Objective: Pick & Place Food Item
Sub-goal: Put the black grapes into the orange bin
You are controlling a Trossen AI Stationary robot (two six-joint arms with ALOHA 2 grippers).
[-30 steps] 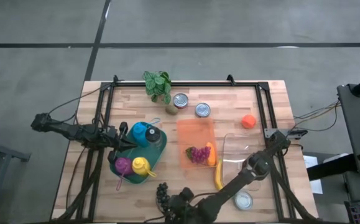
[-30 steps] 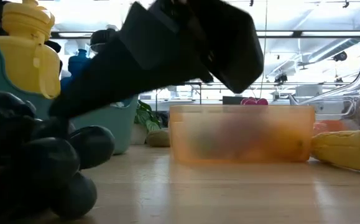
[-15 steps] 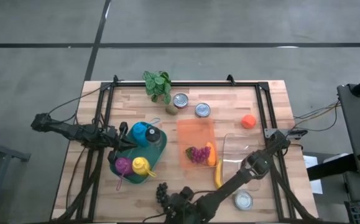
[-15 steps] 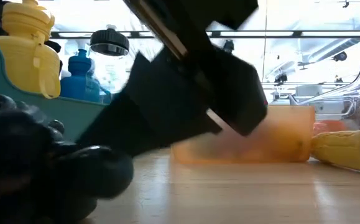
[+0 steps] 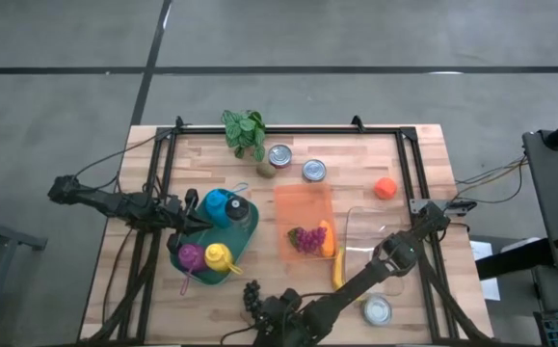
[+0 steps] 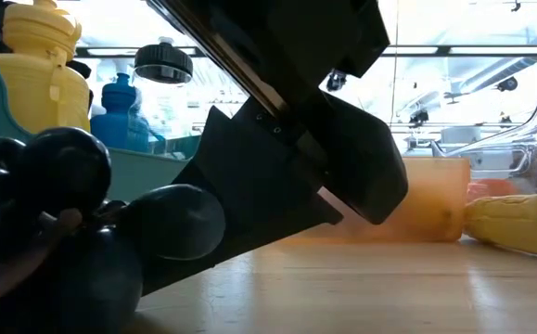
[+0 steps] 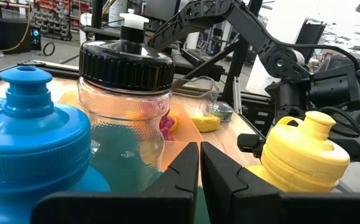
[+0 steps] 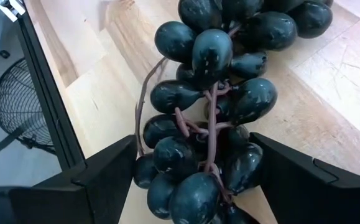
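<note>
**Kid:** Right gripper [image 8: 195, 186] is standing wide open, isn't it?

**Helper:** Yes. Its two dark fingers [image 8: 99, 180] are sitting on either side of the black grapes [image 8: 207, 106], but they are not squeezing yet. Nothing is being held.

**Kid:** Where are the grapes lying?

**Helper:** Looking from above, the grapes [image 5: 252, 292] are resting on the wooden table [image 5: 356, 154] near its 6 o'clock edge. They are lying at about 10 o'clock from the gripper, with the bunch running long, away from the fingers. The right arm is much nearer.

**Kid:** How are they looking?

**Helper:** Round, smooth, shiny and dark, hanging on thin brown stems.

**Kid:** And the left gripper [image 7: 199, 163]?

**Helper:** Pinched shut, waiting by the teal basket [image 5: 248, 231] at 9 o'clock.
</note>
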